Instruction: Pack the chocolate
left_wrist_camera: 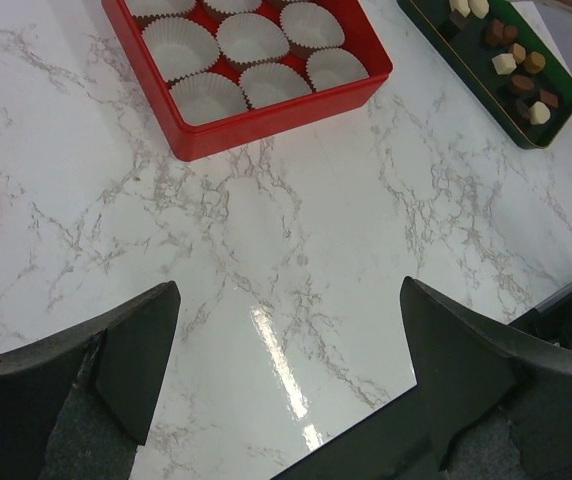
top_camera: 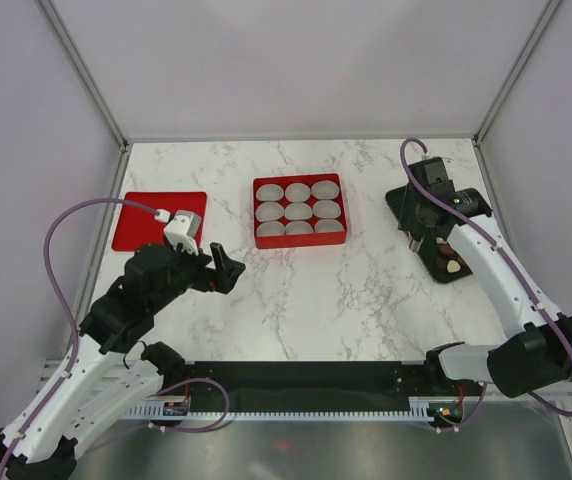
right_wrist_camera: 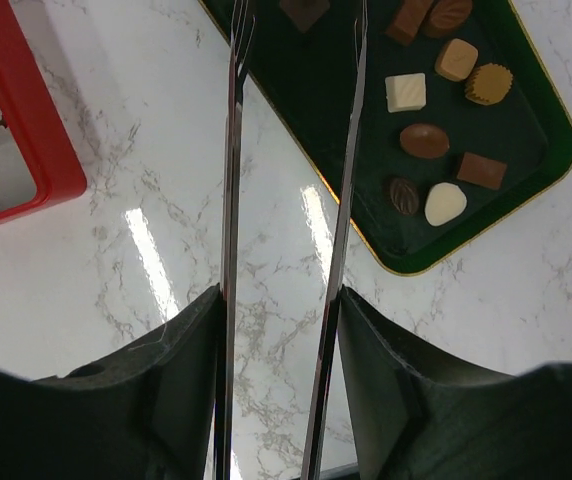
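Observation:
Several chocolate pieces (right_wrist_camera: pixel 425 140), dark brown, tan and cream, lie on a dark green tray (right_wrist_camera: pixel 526 150) at the table's right side (top_camera: pixel 398 197). My right gripper (right_wrist_camera: pixel 278 300) is shut on a pair of long metal tongs (right_wrist_camera: pixel 230 150). The tong tips reach over the tray's far end, either side of a dark brown chocolate (right_wrist_camera: pixel 304 10) at the frame's top edge. In the top view this gripper (top_camera: pixel 421 222) hangs over the tray. My left gripper (left_wrist_camera: pixel 288 290) stands wide open over bare marble, nothing between its fingers (top_camera: pixel 228 268).
A red nine-compartment box (top_camera: pixel 300 240) with white paper cups (top_camera: pixel 297 211) sits at the table's middle back. A flat red lid (top_camera: pixel 146 235) lies at the far left, beside my left arm. The enclosure's walls ring the table.

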